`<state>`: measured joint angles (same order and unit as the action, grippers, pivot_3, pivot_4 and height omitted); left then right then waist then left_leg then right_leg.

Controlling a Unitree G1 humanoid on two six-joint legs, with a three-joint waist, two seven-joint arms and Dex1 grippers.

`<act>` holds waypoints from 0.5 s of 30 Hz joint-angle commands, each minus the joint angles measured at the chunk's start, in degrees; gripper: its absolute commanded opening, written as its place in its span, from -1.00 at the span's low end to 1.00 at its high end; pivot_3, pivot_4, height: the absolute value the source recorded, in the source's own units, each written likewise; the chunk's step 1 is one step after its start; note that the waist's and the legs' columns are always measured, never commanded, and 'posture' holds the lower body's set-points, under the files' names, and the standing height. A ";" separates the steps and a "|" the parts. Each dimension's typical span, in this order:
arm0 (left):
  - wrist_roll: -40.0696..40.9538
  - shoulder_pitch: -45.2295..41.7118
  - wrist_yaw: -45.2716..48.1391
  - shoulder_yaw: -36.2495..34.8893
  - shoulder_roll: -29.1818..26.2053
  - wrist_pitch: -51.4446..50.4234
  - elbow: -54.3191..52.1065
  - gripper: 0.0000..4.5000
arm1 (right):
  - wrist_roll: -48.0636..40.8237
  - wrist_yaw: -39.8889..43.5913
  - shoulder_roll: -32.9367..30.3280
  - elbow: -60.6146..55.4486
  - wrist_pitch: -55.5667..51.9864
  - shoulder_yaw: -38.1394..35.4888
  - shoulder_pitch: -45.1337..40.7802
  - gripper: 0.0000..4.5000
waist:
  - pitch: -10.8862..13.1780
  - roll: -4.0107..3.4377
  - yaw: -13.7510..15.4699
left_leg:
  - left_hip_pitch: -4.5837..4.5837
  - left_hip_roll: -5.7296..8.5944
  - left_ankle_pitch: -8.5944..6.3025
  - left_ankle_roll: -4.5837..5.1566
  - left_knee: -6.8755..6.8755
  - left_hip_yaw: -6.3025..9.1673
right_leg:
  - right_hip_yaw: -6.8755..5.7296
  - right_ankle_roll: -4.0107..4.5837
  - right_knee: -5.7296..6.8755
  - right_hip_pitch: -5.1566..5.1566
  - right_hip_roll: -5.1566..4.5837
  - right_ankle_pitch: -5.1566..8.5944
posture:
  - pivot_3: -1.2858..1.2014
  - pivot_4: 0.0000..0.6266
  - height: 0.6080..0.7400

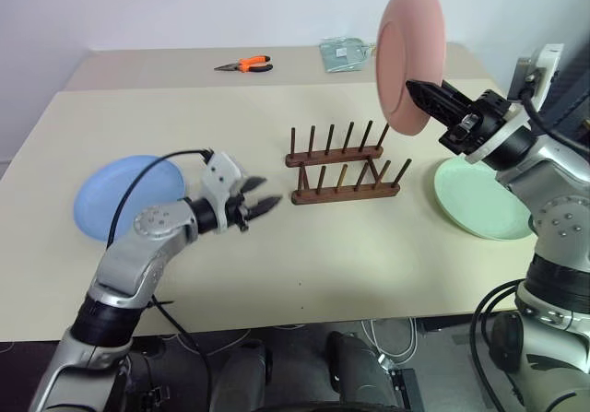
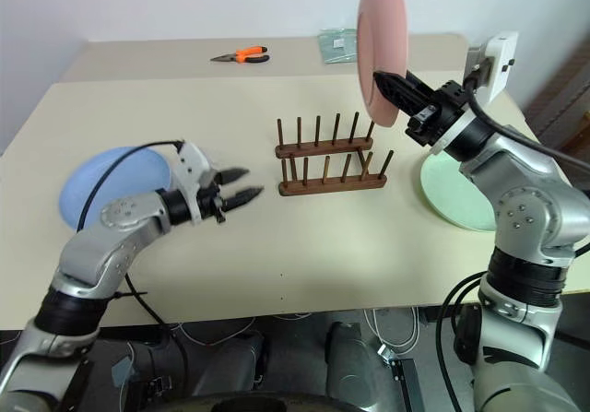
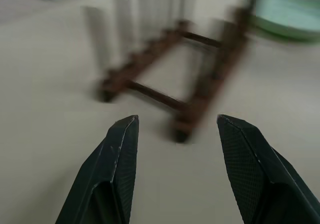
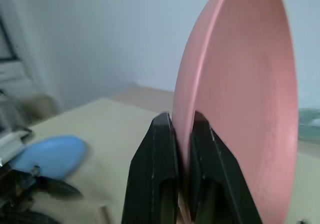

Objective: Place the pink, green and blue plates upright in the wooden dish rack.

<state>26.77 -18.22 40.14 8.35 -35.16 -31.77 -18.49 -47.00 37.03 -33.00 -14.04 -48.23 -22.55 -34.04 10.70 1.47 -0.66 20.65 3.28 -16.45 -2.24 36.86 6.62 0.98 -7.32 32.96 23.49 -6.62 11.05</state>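
I see my right gripper (image 1: 417,92) pinching the rim of the pink plate (image 1: 409,52), holding it upright in the air above the right end of the wooden rack (image 1: 343,165). My left gripper (image 1: 261,200) hovers spread and empty left of the rack. The blue plate (image 1: 115,194) lies far left, the green plate (image 1: 481,200) flat at right.

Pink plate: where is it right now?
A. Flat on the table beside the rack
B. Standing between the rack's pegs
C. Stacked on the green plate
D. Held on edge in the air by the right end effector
D. The right end effector is shut on the rim of the pink plate, holding it upright above the rack, whose pegs hold nothing.
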 commanded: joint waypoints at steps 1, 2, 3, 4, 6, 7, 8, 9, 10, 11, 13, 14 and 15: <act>1.77 0.42 3.31 -0.37 0.13 0.45 -3.97 0.12 | -4.46 0.64 -1.65 2.25 -2.70 -1.64 -1.59 -1.00 | 0.02 -0.05 0.01 | -0.02 -0.01 0.00 0.00 0.00 -0.01 | 0.00 -0.01 0.01 -0.02 0.00 0.01 | 0.03 -0.52 1.00; 1.85 0.59 3.32 -0.58 0.46 0.14 -4.42 0.12 | -4.92 0.72 -2.09 3.06 -3.43 -1.55 -1.49 -1.00 | 0.03 -0.09 0.01 | -0.01 0.00 0.00 0.01 0.00 -0.01 | -0.01 -0.07 0.00 -0.01 0.00 0.04 | 0.03 -0.52 1.00; 1.82 0.71 3.34 -0.73 0.70 -0.11 -4.72 0.12 | -5.16 0.78 -2.42 3.60 -3.87 -1.43 -1.41 -1.00 | 0.04 -0.10 0.02 | 0.00 0.00 0.00 0.01 0.01 -0.01 | -0.01 -0.08 0.00 -0.01 0.00 0.05 | 0.03 -0.52 1.00; 1.72 0.91 3.29 -0.73 0.90 -0.27 -5.09 0.12 | -4.30 0.40 -2.66 4.70 -3.72 -0.92 -1.38 -1.00 | 0.04 -0.10 0.02 | 0.00 0.01 0.01 0.02 0.01 -0.02 | -0.01 -0.08 0.01 -0.01 0.00 0.04 | 0.03 -0.52 1.00; 1.78 1.25 3.32 -0.83 1.18 -0.50 -5.67 0.12 | -2.89 -0.52 -2.80 6.35 -3.20 -0.12 -1.42 -1.00 | 0.04 -0.09 0.02 | 0.01 0.05 0.00 0.04 0.01 -0.03 | -0.01 -0.07 0.01 -0.01 0.00 0.02 | 0.03 -0.52 1.00; 1.90 1.39 3.33 -0.94 1.31 -0.60 -5.95 0.12 | -3.09 -1.01 -2.68 7.11 -3.59 -0.13 -1.54 -1.00 | 0.04 -0.09 0.02 | 0.01 0.06 0.00 0.04 0.01 -0.03 | -0.01 -0.07 0.01 -0.01 0.00 0.01 | 0.03 -0.52 1.00; 2.15 1.49 3.30 -1.10 1.50 -0.77 -6.21 0.12 | -3.31 -1.08 -2.61 7.83 -3.83 -0.11 -1.59 -1.00 | 0.04 -0.10 0.01 | 0.01 0.07 0.00 0.04 0.02 -0.03 | -0.01 -0.07 0.01 -0.02 0.00 0.01 | 0.03 -0.52 1.00; 2.32 1.65 3.28 -1.25 1.61 -0.91 -6.48 0.12 | -3.56 -1.13 -2.59 8.22 -3.99 -0.10 -1.57 -1.00 | 0.04 -0.10 0.01 | 0.00 0.07 0.00 0.04 0.02 -0.03 | -0.01 -0.07 0.02 -0.01 0.00 0.01 | 0.03 -0.52 1.00; 2.27 1.74 3.22 -1.21 1.72 -1.06 -6.71 0.12 | -3.95 -1.37 -2.43 9.02 -4.48 -0.13 -1.64 -1.00 | 0.04 -0.10 0.02 | 0.00 0.06 0.00 0.04 0.02 -0.03 | 0.00 -0.07 0.03 -0.01 0.00 0.01 | 0.03 -0.52 1.00; 2.07 1.80 3.23 -1.05 1.75 -1.16 -6.83 0.14 | -4.44 -1.52 -2.20 9.83 -4.71 -0.39 -1.84 -0.84 | 0.04 -0.10 0.02 | 0.00 0.07 0.00 0.04 0.02 -0.03 | -0.01 -0.07 0.05 -0.01 0.00 0.01 | 0.03 -0.52 1.00; 1.53 1.87 3.21 -0.84 1.66 -1.49 -6.56 0.15 | -2.61 -2.06 -2.49 9.75 -2.34 -0.24 -1.94 -0.50 | 0.04 -0.10 0.01 | -0.01 0.07 0.00 0.04 0.02 -0.03 | -0.01 -0.08 0.06 -0.01 0.01 0.01 | 0.03 -0.52 1.00; 1.38 1.84 3.19 -0.84 1.65 -1.63 -6.31 0.15 | -0.23 -2.74 -2.80 9.36 0.33 0.18 -1.94 -0.31 | 0.04 -0.10 0.02 | -0.01 0.07 0.00 0.04 0.03 -0.03 | -0.01 -0.08 0.06 -0.01 0.01 0.02 | 0.03 -0.52 1.00; 1.37 1.84 3.19 -0.90 1.68 -1.77 -6.11 0.15 | 1.86 -3.79 -2.91 9.21 2.88 0.22 -2.11 -0.07 | 0.04 -0.10 0.01 | 0.00 0.07 0.00 0.04 0.03 -0.03 | 0.00 -0.08 0.06 -0.01 0.01 0.01 | 0.03 -0.52 1.00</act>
<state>28.07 -16.40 43.34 8.24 -33.53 -33.47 -23.25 -47.58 34.44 -34.88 -3.14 -49.82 -21.31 -34.23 10.74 1.37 -0.65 20.64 3.36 -16.45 -2.19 36.89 6.59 0.97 -7.44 33.02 23.48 -6.61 11.09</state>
